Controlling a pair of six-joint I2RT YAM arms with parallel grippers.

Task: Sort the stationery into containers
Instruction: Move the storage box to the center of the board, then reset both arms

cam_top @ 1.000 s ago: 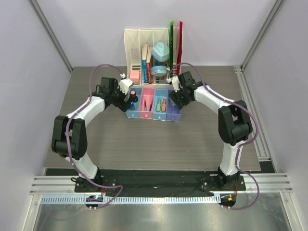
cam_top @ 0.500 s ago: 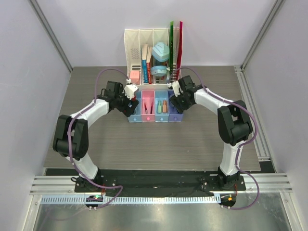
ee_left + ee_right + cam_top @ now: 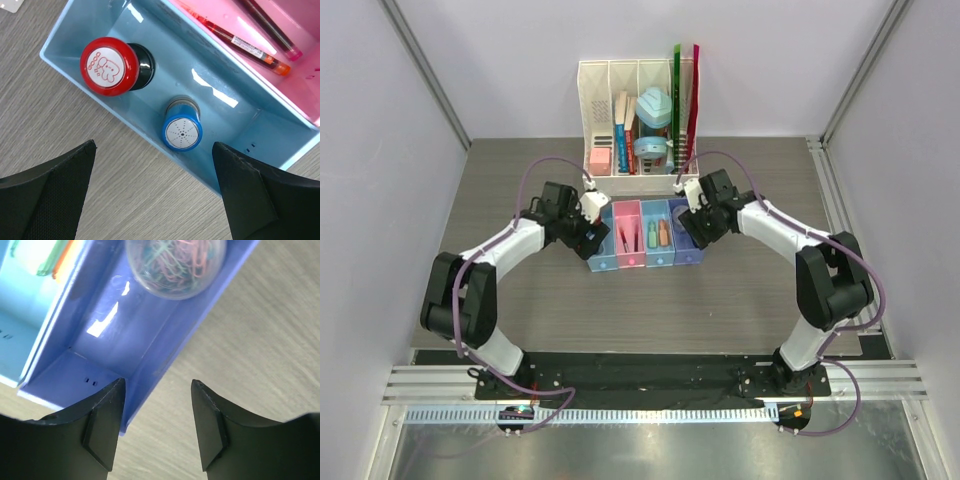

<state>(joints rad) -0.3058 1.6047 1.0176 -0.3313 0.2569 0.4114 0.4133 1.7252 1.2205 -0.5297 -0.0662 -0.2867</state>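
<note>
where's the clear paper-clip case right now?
Right wrist view, top centre: the clear paper-clip case lies inside the purple bin, the right-hand end of the bin row, with the light blue bin alongside on its left.

Four joined bins (image 3: 632, 262). Inside are two capped cylinders (image 3: 109, 65), two red pens (image 3: 235, 40), two stubby pieces (image 3: 55, 255) and one clear disc (image 3: 175, 265). One white rack (image 3: 638, 75).
</note>
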